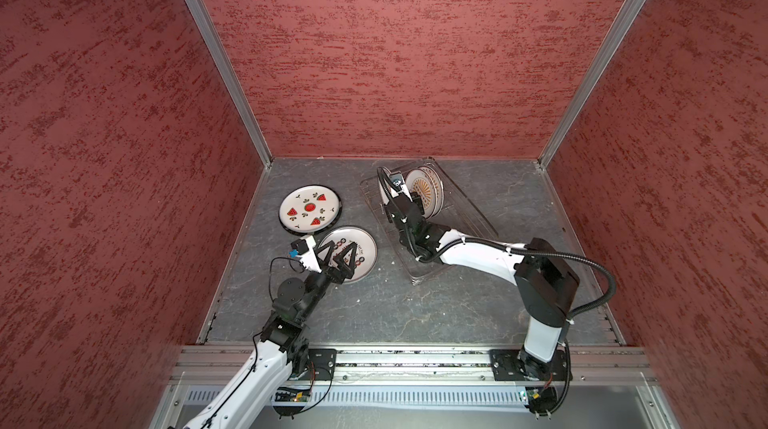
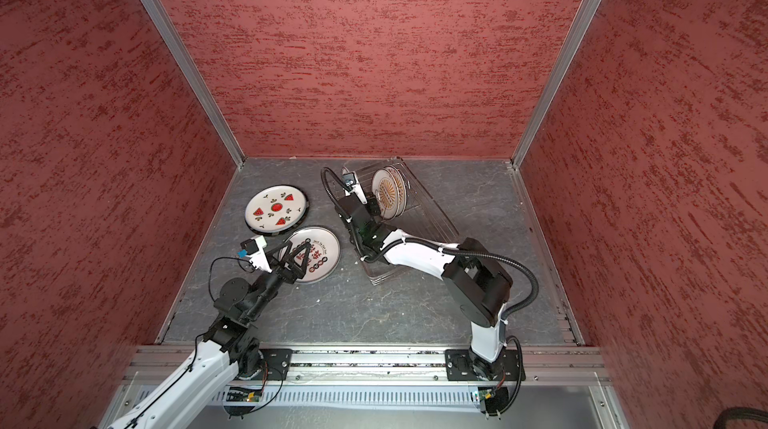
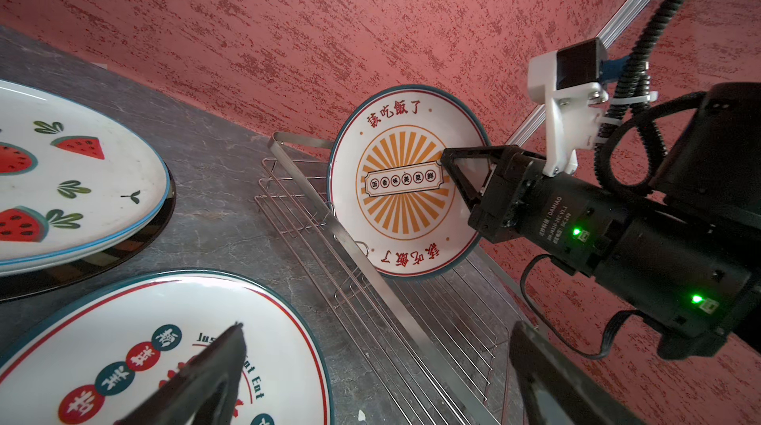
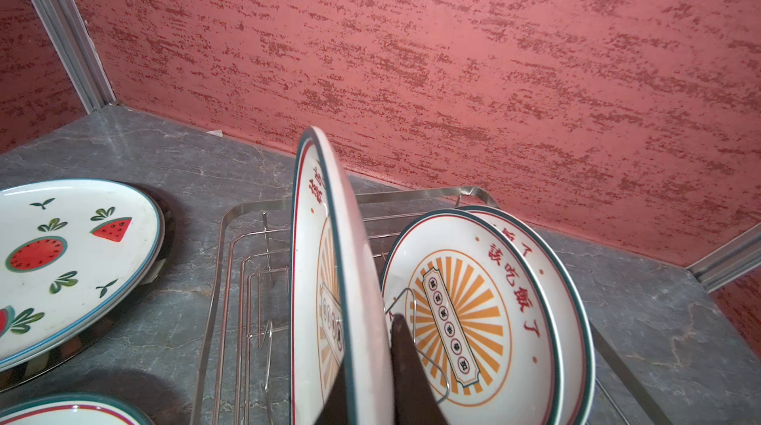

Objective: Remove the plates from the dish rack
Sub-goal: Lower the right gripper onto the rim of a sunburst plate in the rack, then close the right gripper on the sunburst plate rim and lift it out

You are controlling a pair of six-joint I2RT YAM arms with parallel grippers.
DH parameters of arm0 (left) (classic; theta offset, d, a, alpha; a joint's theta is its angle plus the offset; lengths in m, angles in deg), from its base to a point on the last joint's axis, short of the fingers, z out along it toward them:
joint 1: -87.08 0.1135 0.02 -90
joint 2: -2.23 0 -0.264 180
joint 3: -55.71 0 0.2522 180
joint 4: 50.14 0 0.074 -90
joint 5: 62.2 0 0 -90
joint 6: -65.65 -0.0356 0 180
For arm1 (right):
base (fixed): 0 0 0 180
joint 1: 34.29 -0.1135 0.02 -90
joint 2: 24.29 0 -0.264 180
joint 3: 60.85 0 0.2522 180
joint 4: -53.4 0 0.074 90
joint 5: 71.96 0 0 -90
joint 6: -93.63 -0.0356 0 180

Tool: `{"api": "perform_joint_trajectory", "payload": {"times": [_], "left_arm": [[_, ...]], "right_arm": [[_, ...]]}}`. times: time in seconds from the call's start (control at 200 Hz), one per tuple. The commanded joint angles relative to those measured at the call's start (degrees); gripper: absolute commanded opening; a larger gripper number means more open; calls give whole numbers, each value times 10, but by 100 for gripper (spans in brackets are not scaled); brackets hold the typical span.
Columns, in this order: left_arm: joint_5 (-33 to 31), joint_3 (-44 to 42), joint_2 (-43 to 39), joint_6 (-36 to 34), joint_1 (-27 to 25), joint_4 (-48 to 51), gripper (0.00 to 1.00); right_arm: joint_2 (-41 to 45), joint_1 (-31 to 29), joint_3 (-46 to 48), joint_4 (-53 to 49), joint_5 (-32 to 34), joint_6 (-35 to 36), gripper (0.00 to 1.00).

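Steel-wire dish rack [image 1: 466, 198] holds three sunburst plates [image 4: 465, 311]. On the table [image 1: 415, 314] a watermelon plate [image 1: 309, 208] lies on a dark-rimmed plate [image 3: 107, 262], with a character plate [image 1: 365, 254] beside them. The right pincer [image 3: 449, 161] is clenched on the front sunburst plate [image 3: 405, 180], upright in the rack. The left pincer [image 1: 343, 246] hangs released over the character plate. About half done, I judge.

White arm links [image 1: 478, 254], black joints [image 1: 544, 277], black triangular-fingered left end effector [image 1: 343, 245], ribbed black cable conduit [image 3: 675, 11], green LEDs [image 3: 576, 232].
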Motion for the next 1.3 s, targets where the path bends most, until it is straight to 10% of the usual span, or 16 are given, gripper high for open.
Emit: {"api": "perform_joint_trajectory", "payload": {"times": [0.0,0.511,1.293], "left_arm": [[0,-24,-2,4,-3,-9,100],[7,-24,-4,12,-6,-8,99],[210,-27,28,52,-29,-143,97]], "right_arm": [[46,-9,18,80,21,38,4],[174,-10,155,174,-80,0,3],[379,98,439,380,-527,-237,2]]}}
